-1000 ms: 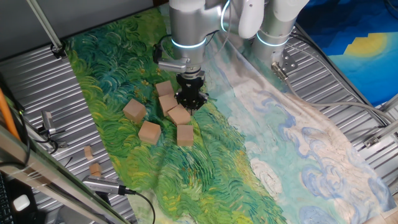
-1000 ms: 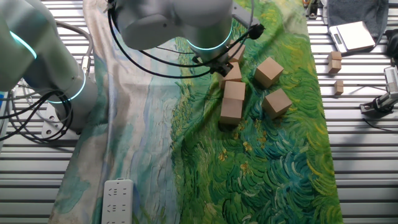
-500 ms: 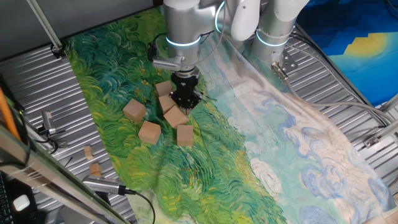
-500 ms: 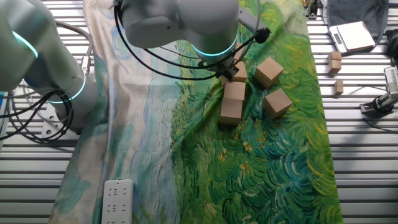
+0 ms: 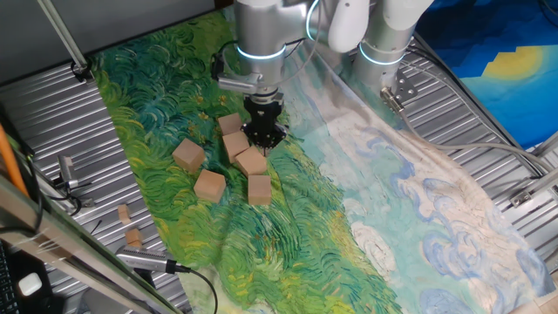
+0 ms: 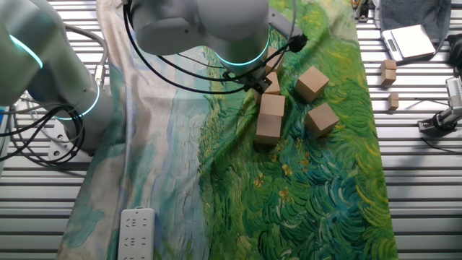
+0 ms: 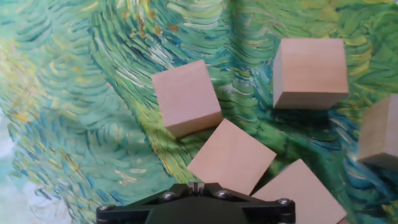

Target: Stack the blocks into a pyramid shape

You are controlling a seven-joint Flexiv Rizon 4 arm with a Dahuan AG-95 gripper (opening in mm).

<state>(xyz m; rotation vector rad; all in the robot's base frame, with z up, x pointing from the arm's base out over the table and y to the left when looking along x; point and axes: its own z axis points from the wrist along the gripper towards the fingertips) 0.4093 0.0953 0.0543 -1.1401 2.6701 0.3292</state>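
Six plain wooden blocks lie loose on the green painted cloth (image 5: 174, 78). In one fixed view they are a far block (image 5: 229, 124), a second (image 5: 235, 144), a third (image 5: 251, 161), a near one (image 5: 259, 188) and two to the left (image 5: 209, 185) (image 5: 188, 155). None rests on another. My gripper (image 5: 264, 136) hangs low just right of the middle blocks, its black fingers together and holding nothing. The hand view shows the gripper (image 7: 196, 186) over a tilted block (image 7: 231, 155), with other blocks (image 7: 186, 98) (image 7: 310, 73) beyond. In the other fixed view the gripper (image 6: 257, 81) is mostly hidden by the arm.
Two small tan wooden bits (image 5: 124, 212) (image 5: 132, 235) lie on the metal slats left of the cloth. A white power strip (image 6: 136, 231) sits near the cloth's pale end. The arm's base (image 5: 384, 44) stands at the back. Cables run along the front left.
The gripper swung slightly left, then back right, staying low beside the middle blocks. The block under it shifted a little and returned. The other blocks did not move.
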